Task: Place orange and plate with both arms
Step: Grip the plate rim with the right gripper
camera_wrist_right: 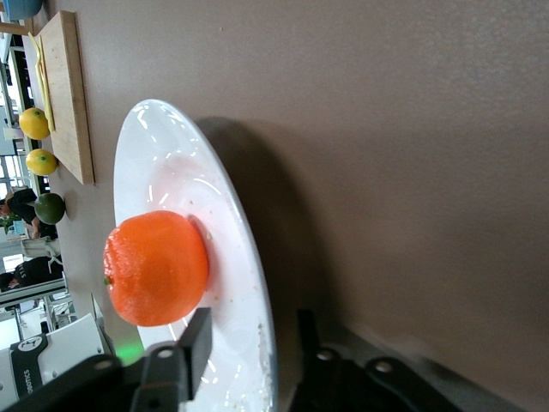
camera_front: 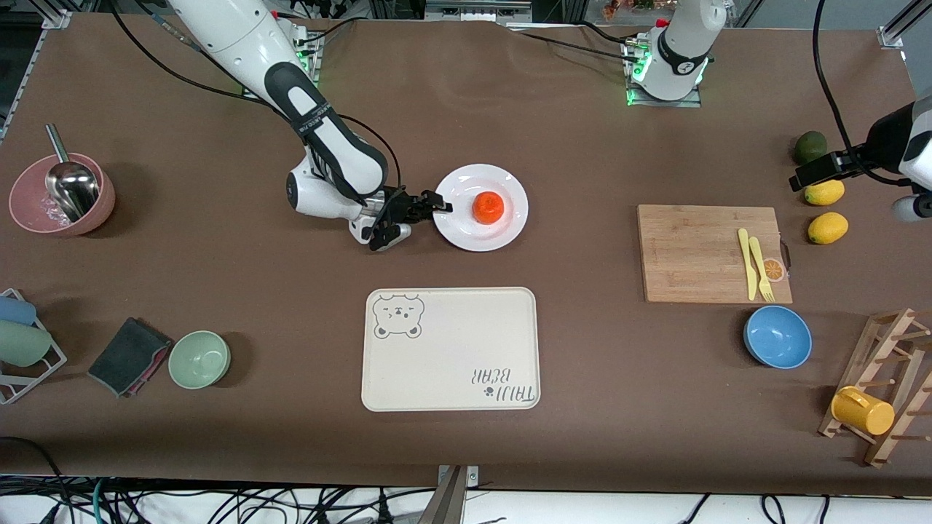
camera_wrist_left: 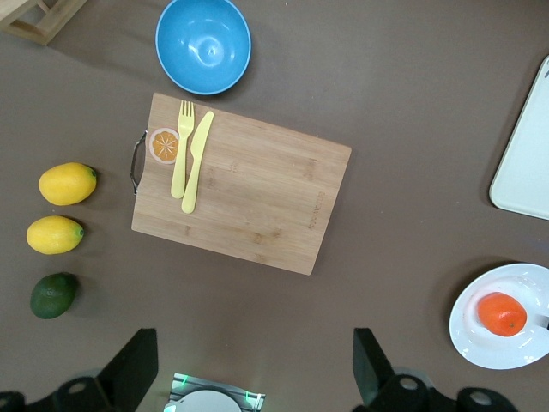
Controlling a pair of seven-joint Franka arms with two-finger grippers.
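Note:
The orange [camera_front: 488,207] lies in the middle of the white plate [camera_front: 510,185], which rests flat on the table mid-way between the arms. My right gripper [camera_front: 441,206] is low at the plate's rim on the right arm's side. In the right wrist view the gripper [camera_wrist_right: 253,336] is open, one finger over the plate [camera_wrist_right: 171,163] by the orange [camera_wrist_right: 154,268] and one under the rim. My left gripper [camera_front: 823,169] is open and empty, held high over the lemons at the left arm's end. The left wrist view shows the gripper [camera_wrist_left: 253,360], the plate [camera_wrist_left: 480,343] and the orange [camera_wrist_left: 502,313].
A cream bear-printed tray [camera_front: 451,349] lies nearer the camera than the plate. A cutting board [camera_front: 699,251] with yellow cutlery, a blue bowl [camera_front: 778,336], two lemons [camera_front: 827,227] and an avocado [camera_front: 810,147] are toward the left arm's end. A pink bowl [camera_front: 29,211], a green bowl [camera_front: 199,359] and a cloth are toward the right arm's end.

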